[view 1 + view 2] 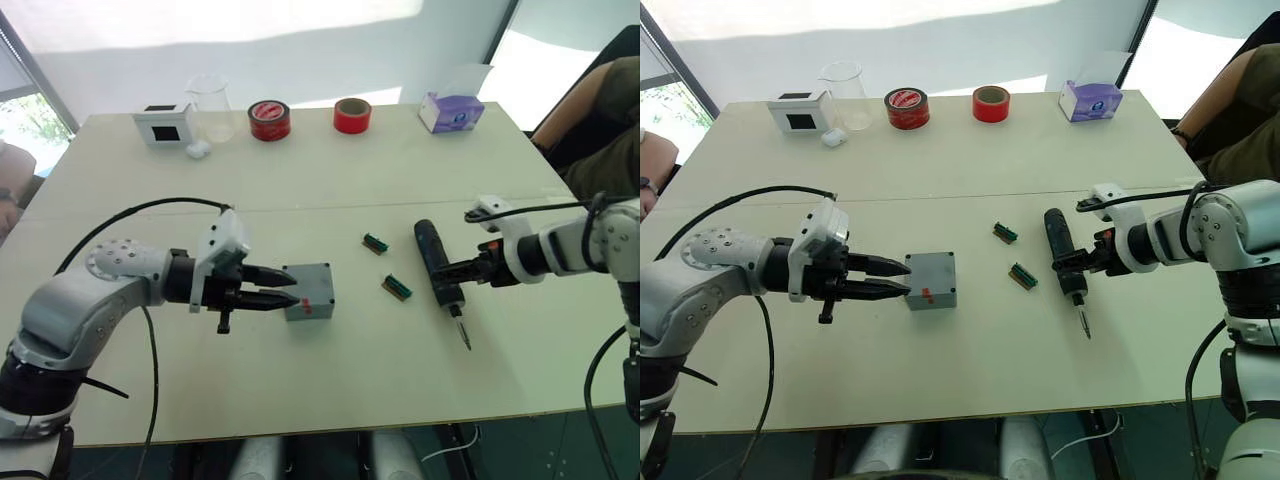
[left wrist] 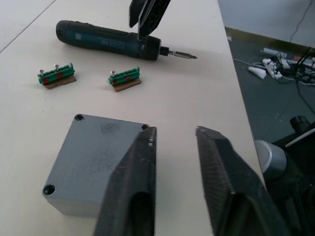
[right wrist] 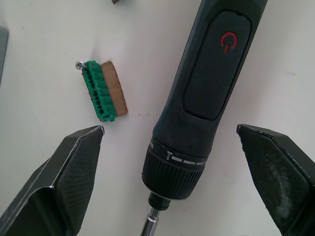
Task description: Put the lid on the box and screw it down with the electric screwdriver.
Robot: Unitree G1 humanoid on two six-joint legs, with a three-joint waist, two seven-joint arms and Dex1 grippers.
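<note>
We see the grey box (image 1: 309, 291), lid on, at centre frame with our nearly closed left gripper (image 1: 283, 287) at its left edge, while the electric screwdriver (image 1: 440, 272) lies centre-right between our right gripper's (image 3: 172, 184) spread fingers.

On my tabletop (image 1: 330, 180) the box (image 1: 309, 291) sits left of centre with the lid (image 2: 96, 157) on it. Two terminal blocks (image 1: 397, 287) lie between it and the electric screwdriver (image 1: 438, 264) to the right. Tape rolls (image 1: 269, 120) line the far edge.
</note>
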